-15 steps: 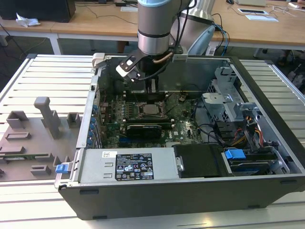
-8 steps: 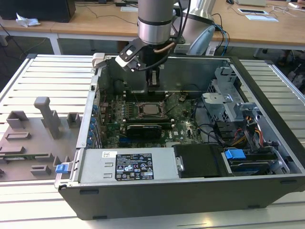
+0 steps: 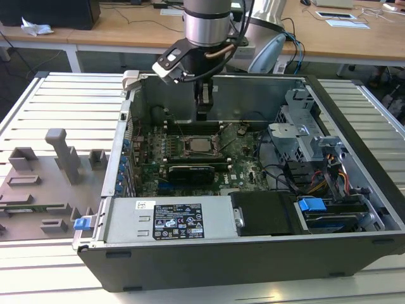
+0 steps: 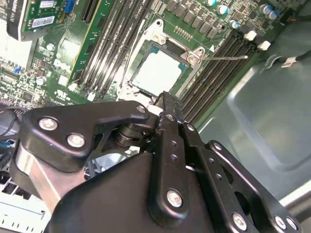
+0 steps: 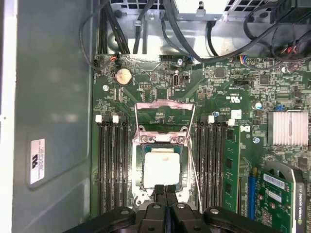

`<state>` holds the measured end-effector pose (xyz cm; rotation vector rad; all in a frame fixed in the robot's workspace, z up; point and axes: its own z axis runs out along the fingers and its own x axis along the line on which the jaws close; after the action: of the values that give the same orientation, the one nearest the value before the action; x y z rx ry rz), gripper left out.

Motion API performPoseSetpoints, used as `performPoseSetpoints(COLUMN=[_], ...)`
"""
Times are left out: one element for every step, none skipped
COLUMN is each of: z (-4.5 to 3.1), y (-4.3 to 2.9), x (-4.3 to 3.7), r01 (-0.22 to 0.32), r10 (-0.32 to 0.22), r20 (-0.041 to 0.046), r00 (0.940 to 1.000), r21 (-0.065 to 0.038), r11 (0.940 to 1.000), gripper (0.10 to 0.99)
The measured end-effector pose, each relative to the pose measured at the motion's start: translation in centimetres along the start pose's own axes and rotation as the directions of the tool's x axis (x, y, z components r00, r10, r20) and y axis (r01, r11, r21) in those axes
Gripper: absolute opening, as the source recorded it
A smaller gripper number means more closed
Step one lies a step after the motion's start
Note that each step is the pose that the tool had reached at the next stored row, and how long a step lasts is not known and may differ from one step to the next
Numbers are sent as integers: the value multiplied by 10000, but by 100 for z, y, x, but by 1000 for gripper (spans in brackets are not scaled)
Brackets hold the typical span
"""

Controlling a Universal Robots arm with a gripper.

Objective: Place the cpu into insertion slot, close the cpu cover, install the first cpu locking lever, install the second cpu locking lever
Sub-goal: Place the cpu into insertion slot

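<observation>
- Above the open computer case (image 3: 253, 95), the gripper (image 3: 202, 115) hung just over the insertion slot (image 5: 138, 170), its jaws pressed together and holding nothing.
- The cpu (image 5: 162, 167) lay flat inside that slot, pale metal top facing up.
- The cpu cover (image 5: 164, 104) was swung open, lying clear of the chip.
- A thin locking lever (image 5: 193, 174) slanted along one side of the slot, beside the memory slots (image 5: 210, 165).

The cpu (image 5: 162, 167) lies in the insertion slot (image 5: 140, 167), cpu cover (image 5: 165, 104) open, end effector (image 5: 165, 190) beside.
</observation>
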<state>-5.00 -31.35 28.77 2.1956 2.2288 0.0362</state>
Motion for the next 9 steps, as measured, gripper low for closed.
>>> performPoseSetpoints(z=[-10, -34, -51, -61, -75, -84, -98, -109, -133], y=[0, 1, 2, 2, 2, 2, 3, 3, 3], x=[0, 1, 2, 2, 2, 2, 2, 2, 2], r01=[0, 0, 1, 1, 1, 0, 0, 0, 0], r10=[0, 0, -1, -1, -1, 0, 0, 0, 0], r20=[0, 0, 0, 0, 1, 1, 0, 1, 1], r00=[10000, 10000, 10000, 10000, 10000, 10000, 10000, 10000, 10000], r21=[0, 0, 0, 0, 0, 0, 0, 0, 0], r11=[10000, 10000, 10000, 10000, 10000, 10000, 10000, 10000, 10000], gripper=[106, 106, 106, 106, 106, 106, 106, 106, 106])
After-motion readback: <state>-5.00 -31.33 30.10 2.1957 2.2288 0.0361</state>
